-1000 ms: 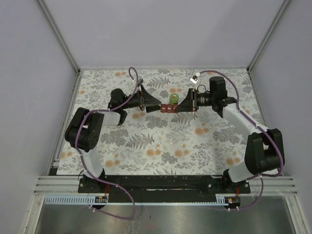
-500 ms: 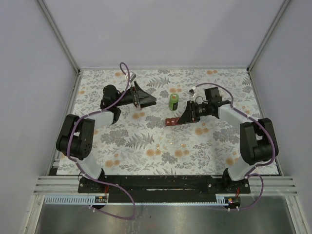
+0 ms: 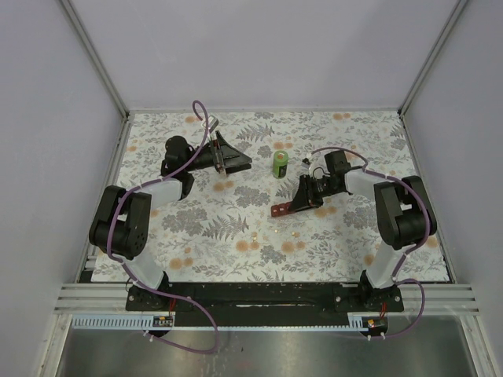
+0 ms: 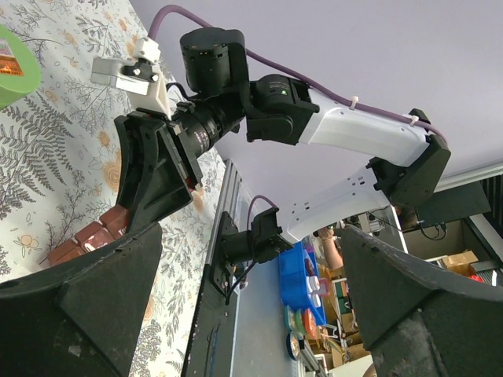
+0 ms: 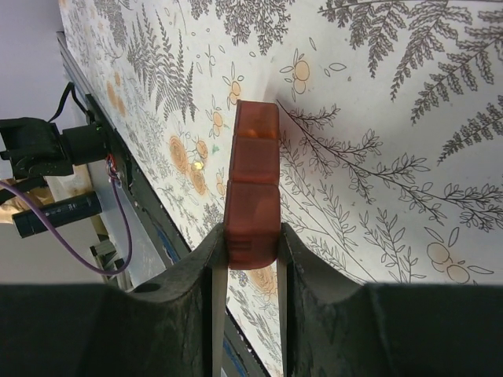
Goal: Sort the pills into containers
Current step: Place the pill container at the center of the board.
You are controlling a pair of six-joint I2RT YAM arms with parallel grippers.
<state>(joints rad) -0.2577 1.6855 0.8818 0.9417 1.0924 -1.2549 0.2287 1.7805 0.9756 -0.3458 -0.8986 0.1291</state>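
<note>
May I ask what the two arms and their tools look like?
The left arm and right arm have white links between bulky black joints, with a purple cable looping along each. The left tool and right tool are black and wedge-shaped.

Dark-red pill box [image 5: 253, 188] clamped in right pincer [image 5: 250, 250]; green bottle [image 3: 280, 164] upright beyond it.
</note>
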